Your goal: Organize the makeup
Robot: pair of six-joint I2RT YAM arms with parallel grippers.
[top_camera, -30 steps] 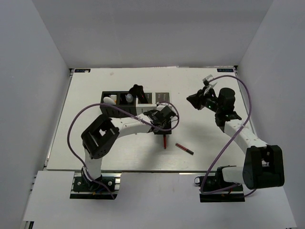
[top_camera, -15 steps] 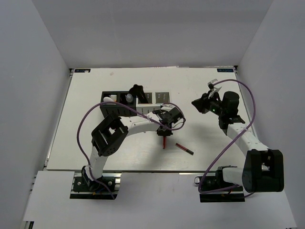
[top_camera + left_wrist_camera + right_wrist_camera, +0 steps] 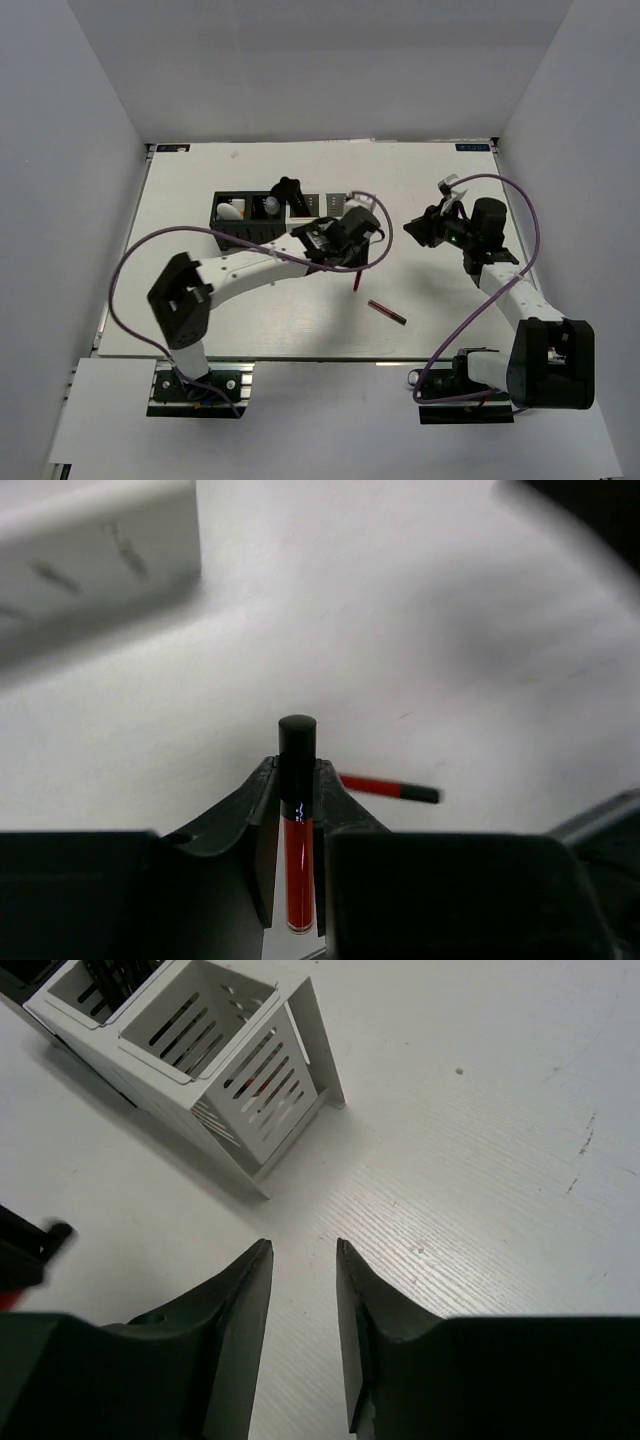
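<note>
nearest the arm bases, the lying red stick (image 3: 386, 312) rested flat on the table (image 3: 190, 310), well apart from the boxes, and by my judgement not yet sorted. just beyond it the left hand (image 3: 297, 780) was clamped on the held red stick (image 3: 357, 283), gripping it by its black cap. the stick hung lengthwise off the table, probably so it could drop end-first into a slot. further over, the right hand (image 3: 300, 1295) hovered above bare table with its fingers only narrowly parted and nothing between them. it seemed to be kept clear while the other arm worked. at the far end stood the slotted organizer (image 3: 248, 232), a row of what looked like two black and two white compartments. the white end box (image 3: 225, 1055) was closest to the right hand. the black side held the white oval (image 3: 232, 211), the clear bottle (image 3: 270, 205) and the black brush (image 3: 288, 190), standing upright as if already put away. by count there were two red sticks, one oval, one bottle and one brush. no orange tube could be made out.
</note>
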